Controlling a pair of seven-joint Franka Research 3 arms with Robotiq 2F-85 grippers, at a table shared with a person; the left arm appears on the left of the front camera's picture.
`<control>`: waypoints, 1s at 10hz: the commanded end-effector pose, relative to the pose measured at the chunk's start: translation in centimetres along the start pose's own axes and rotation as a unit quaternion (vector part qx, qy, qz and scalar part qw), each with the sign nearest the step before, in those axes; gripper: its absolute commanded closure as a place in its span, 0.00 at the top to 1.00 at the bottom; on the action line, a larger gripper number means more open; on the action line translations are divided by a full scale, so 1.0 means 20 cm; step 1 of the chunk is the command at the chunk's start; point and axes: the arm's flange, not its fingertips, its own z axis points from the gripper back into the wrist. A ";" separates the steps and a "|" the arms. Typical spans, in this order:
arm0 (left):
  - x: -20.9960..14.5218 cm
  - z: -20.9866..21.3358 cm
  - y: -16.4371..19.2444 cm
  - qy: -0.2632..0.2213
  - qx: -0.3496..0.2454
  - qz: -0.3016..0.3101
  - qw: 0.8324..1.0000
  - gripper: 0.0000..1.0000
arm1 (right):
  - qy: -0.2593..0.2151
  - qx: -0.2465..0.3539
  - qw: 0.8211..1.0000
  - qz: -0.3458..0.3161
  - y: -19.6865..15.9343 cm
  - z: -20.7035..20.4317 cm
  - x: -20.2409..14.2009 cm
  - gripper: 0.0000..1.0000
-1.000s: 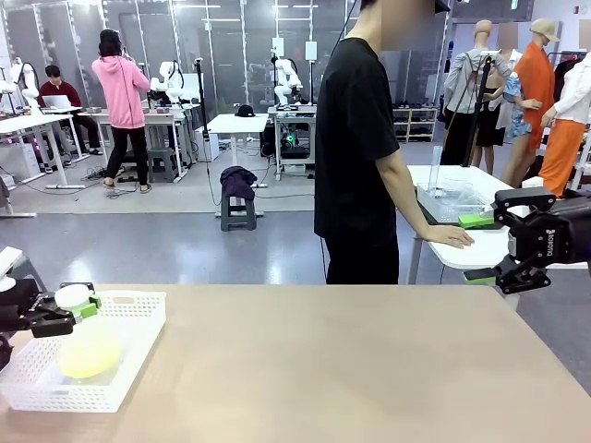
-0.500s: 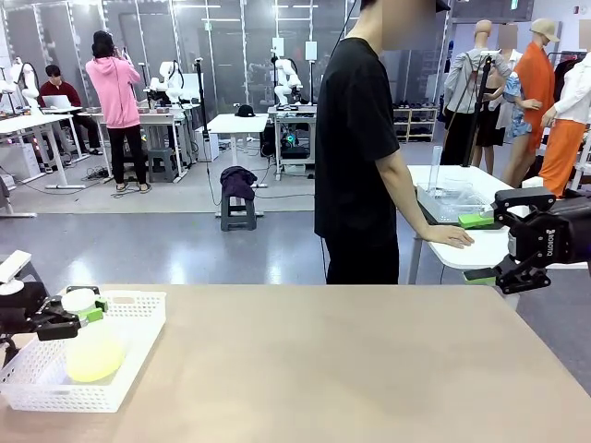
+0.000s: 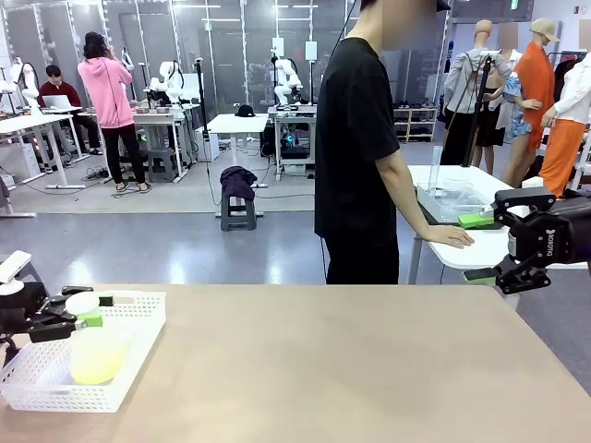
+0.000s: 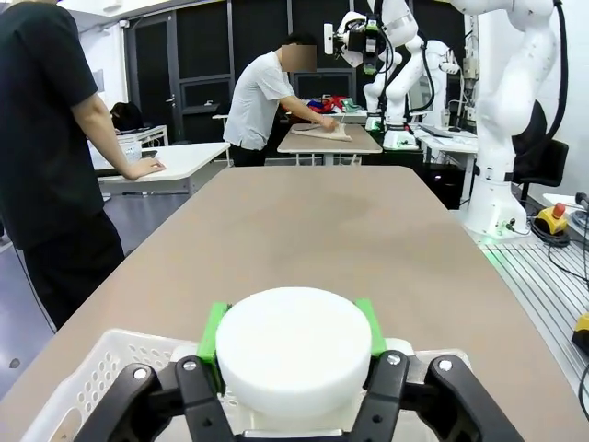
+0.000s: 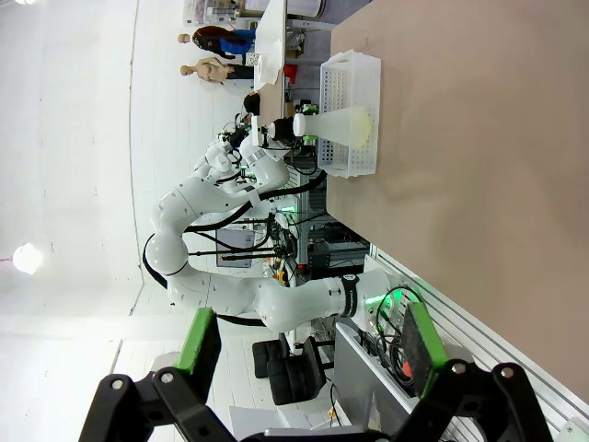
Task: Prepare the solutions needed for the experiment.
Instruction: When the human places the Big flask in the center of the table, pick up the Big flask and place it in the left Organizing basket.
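Front view: a white basket (image 3: 138, 318) is seen at the table's (image 3: 351, 369) left edge, and the flask (image 3: 92, 355) is stood upright inside it, its pale yellow solution (image 3: 95, 367) pooled at the bottom. The left gripper (image 3: 85, 311) is set around the flask's white cap (image 3: 81, 303), with its jaws parted and a sliver of space seen beside the cap. Off the table's right edge the right gripper (image 3: 480, 247) is held in the air, jaws spread wide, nothing between them. A person (image 3: 360, 148) in a black shirt is stood at the far side, one hand (image 3: 450, 237) laid on a white side table (image 3: 480, 245).

Left wrist view: the cap (image 4: 293, 354) is framed by the green pads (image 4: 213, 333) of the left gripper (image 4: 293, 345), which sit close beside it; real contact cannot be told. The basket's rim (image 4: 83, 391) is seen below.

Right wrist view: the right gripper (image 5: 308, 343) is shown empty, fingers far apart. Farther off, the flask (image 5: 340, 126) is seen in the basket (image 5: 354, 110) with the yellow solution (image 5: 359, 124) in its base.
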 end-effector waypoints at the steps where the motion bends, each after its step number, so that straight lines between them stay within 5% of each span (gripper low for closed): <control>1: 0.01 0.03 0.01 0.009 -0.007 0.000 1.000 1.00 | -0.001 0.004 1.000 0.001 0.00 0.00 0.00 1.00; 2: 0.01 0.03 0.01 0.015 -0.006 0.001 1.000 0.84 | -0.001 0.004 1.000 0.001 0.00 0.00 0.00 1.00; 3: 0.01 0.05 0.01 0.023 -0.001 0.005 1.000 1.00 | -0.001 0.004 1.000 0.001 0.00 0.00 0.00 1.00; 10: 0.00 0.05 0.00 0.008 0.007 0.002 1.000 0.96 | -0.001 0.004 1.000 0.001 0.00 0.00 0.00 1.00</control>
